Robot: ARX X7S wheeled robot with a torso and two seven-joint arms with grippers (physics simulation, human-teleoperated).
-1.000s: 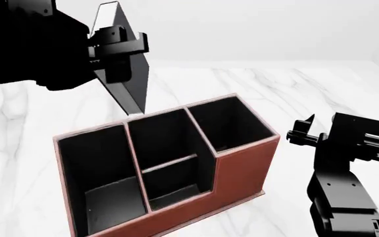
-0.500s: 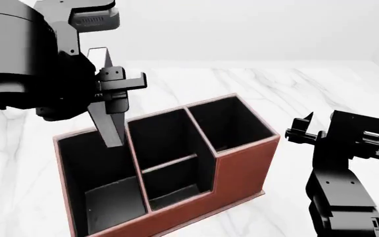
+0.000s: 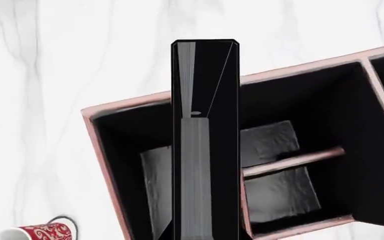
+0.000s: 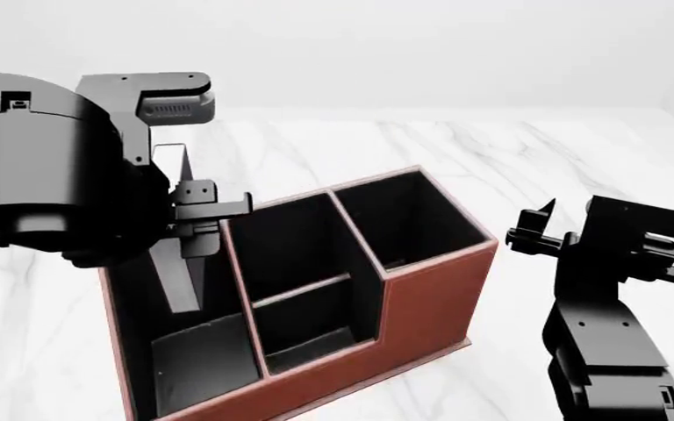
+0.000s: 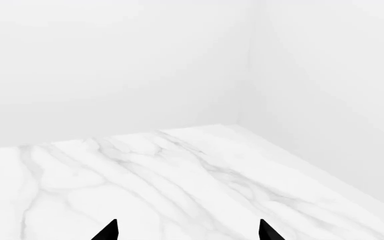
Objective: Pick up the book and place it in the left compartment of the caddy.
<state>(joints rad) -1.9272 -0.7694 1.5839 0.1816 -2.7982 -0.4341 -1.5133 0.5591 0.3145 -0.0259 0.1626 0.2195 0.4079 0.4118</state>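
My left gripper (image 4: 203,219) is shut on the black book (image 4: 180,279) and holds it upright on end. The book's lower part is down inside the left compartment (image 4: 190,355) of the reddish-brown caddy (image 4: 431,294), close to the divider. In the left wrist view the book (image 3: 205,115) stands over the compartment's black floor (image 3: 153,180), inside the caddy's rim (image 3: 112,106). The book's lower end is not seen touching the floor. My right gripper (image 4: 536,230) is open and empty, to the right of the caddy; its two tips show in the right wrist view (image 5: 186,232).
A red-and-white patterned mug (image 3: 42,233) lies on the white marble table (image 4: 571,158) outside the caddy's left end. The caddy's split middle slots (image 4: 302,281) and square right slot (image 4: 413,219) hold nothing. My large left arm (image 4: 45,193) hides the caddy's back left corner.
My left arm has come down and forward with the book, from above the caddy's back wall into the left compartment. The right arm has barely moved.
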